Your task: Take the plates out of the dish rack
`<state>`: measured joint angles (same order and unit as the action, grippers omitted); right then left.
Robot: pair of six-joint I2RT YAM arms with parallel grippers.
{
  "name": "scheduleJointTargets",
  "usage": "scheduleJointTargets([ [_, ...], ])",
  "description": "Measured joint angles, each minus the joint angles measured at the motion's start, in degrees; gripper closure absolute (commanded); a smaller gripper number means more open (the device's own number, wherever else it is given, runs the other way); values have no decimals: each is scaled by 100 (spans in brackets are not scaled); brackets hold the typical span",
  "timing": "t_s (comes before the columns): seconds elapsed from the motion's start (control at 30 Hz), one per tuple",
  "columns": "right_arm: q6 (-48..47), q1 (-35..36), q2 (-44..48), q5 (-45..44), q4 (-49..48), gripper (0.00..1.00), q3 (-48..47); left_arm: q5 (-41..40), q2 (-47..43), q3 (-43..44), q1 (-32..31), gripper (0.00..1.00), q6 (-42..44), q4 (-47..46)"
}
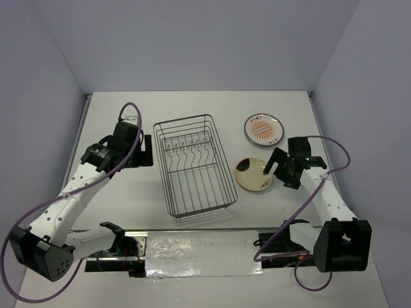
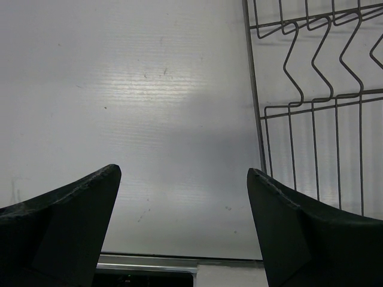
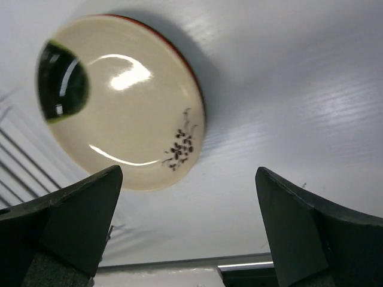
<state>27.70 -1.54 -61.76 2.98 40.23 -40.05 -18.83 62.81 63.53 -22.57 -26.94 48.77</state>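
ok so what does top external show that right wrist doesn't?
Top only: the whole rack, with no plates in it, the sunburst plate lying farther back than the right gripper, and the left arm beside the rack.
Right wrist only: a closer view of the fine detail on the cream plate, namely a small dark sprig and a reddish outer rim.
Both: the cream plate on the table, the right gripper open and holding nothing, and a few rack wires.
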Motion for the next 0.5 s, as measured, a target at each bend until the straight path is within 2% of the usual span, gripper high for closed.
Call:
scheduleJointTargets([
  [0.17,-42,496,238,-238,697,0,-1010,-203,199,195,157,0,-52,157],
  [0.37,-509,505,708,-957,1497,0,-3303,-625,452,942,953,0,-192,404],
  [0.5,-763,505,973,-1287,1965,0,-4266,-1038,428,1589,1167,1,-208,658],
])
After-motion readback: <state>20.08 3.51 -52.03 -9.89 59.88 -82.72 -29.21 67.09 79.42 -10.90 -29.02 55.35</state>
